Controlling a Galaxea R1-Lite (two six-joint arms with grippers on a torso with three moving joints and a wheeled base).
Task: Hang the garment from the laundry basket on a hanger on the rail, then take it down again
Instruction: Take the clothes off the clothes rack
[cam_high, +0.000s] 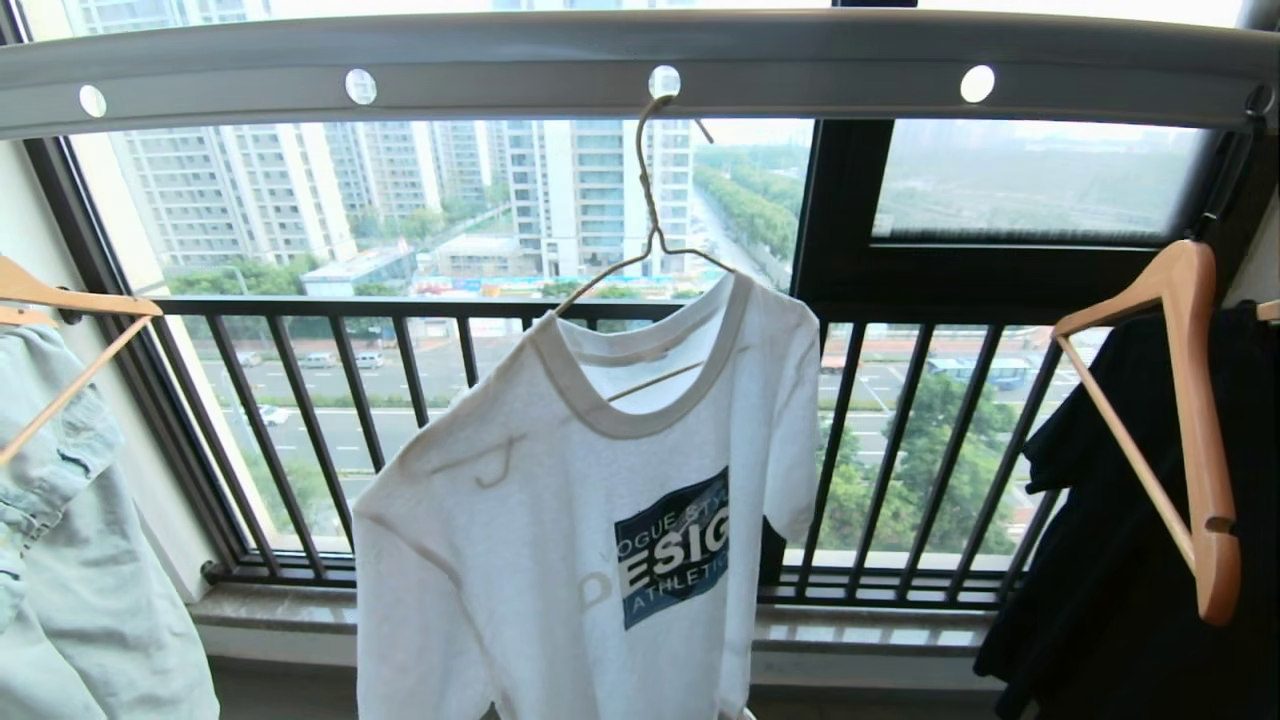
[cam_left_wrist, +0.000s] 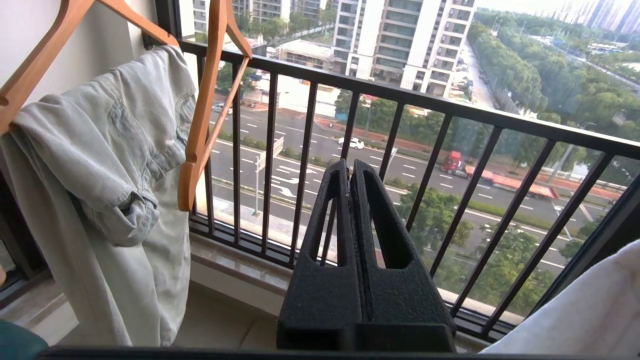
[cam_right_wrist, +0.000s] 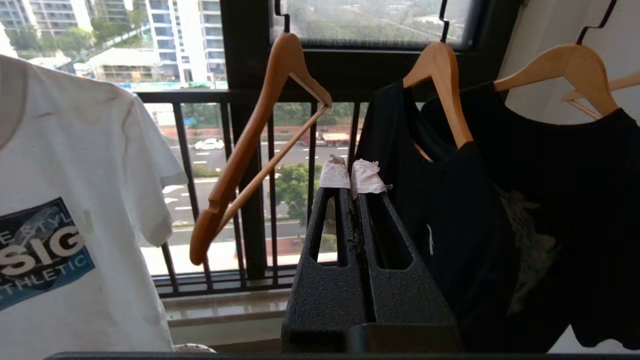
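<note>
White logo T-shirt (cam_high: 560, 520) hangs tilted on the thin cream wire hanger (cam_high: 650, 215), hooked through a hole of the grey rail (cam_high: 520, 60)

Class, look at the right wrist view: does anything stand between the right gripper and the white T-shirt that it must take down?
An empty wooden hanger does. The right gripper, shut and empty, faces the railing; the T-shirt hangs to one side, the empty wooden hanger in between.

One white T-shirt (cam_high: 560, 560), one wire hanger (cam_high: 650, 235), two black shirts (cam_right_wrist: 540, 210), four rail holes (cam_high: 361, 86).
</note>
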